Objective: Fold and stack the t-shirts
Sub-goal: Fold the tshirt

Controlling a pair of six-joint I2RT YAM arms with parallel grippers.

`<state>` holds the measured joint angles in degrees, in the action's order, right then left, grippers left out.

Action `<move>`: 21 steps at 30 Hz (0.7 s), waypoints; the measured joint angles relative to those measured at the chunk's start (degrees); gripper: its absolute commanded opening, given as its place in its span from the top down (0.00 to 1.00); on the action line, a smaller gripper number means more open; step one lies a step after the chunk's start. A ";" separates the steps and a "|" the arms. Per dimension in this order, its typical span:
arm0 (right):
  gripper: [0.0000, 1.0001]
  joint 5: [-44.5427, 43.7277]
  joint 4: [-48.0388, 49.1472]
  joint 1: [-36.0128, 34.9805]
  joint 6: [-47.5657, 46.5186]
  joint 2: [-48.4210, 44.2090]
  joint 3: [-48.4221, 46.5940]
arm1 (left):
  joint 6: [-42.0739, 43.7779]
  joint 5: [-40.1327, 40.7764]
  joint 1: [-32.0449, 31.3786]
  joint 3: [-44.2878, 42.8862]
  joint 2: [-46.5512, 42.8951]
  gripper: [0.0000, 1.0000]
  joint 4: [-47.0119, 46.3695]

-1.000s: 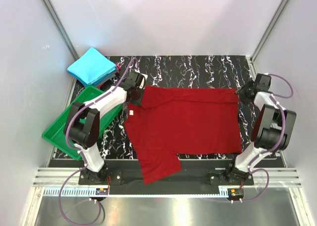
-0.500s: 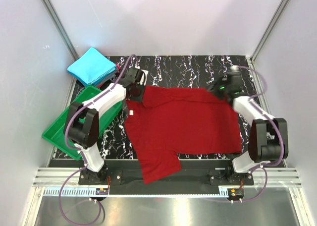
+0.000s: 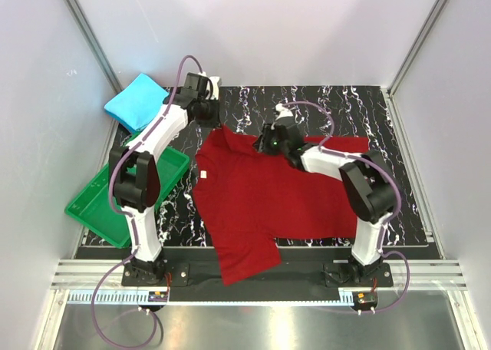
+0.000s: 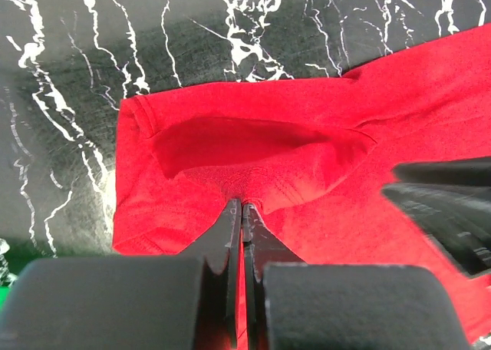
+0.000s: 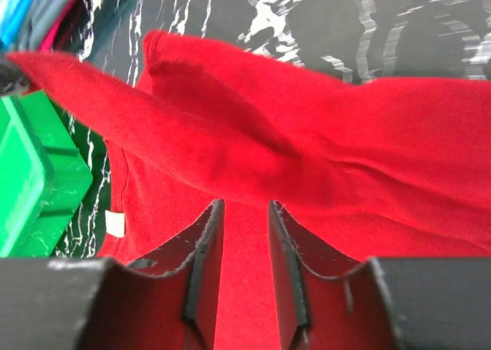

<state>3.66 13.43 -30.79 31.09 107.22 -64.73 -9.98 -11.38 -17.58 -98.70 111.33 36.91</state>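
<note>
Tray (image 3: 90,203) sits left of dark red t-shirt (image 3: 268,200).

White arms (image 3: 165,127) with black joints; purple cables (image 3: 185,61); matte black jaws

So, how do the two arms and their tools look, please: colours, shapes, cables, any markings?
Both the left arm and the right arm have white link shells and black joint housings. A thin purple cable loops along each arm. A small green light glows at the right wrist. The left tool and the right tool have flat black fingers. I see no printed markings.
</note>
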 measured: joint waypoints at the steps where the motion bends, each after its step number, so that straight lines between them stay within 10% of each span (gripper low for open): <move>1: 0.67 -0.15 0.09 -0.55 -0.07 1.16 -0.94 | -0.11 -0.68 0.35 -0.66 0.79 1.00 0.33; 21: 0.76 -4.68 -9.49 -6.34 -11.74 12.04 -16.44 | 0.11 -5.49 2.32 -14.23 13.35 1.00 0.63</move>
<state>-1.02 3.95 -37.12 19.35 119.26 -81.17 -9.87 -16.86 -15.27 -112.92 124.68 37.54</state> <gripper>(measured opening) 0.241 0.012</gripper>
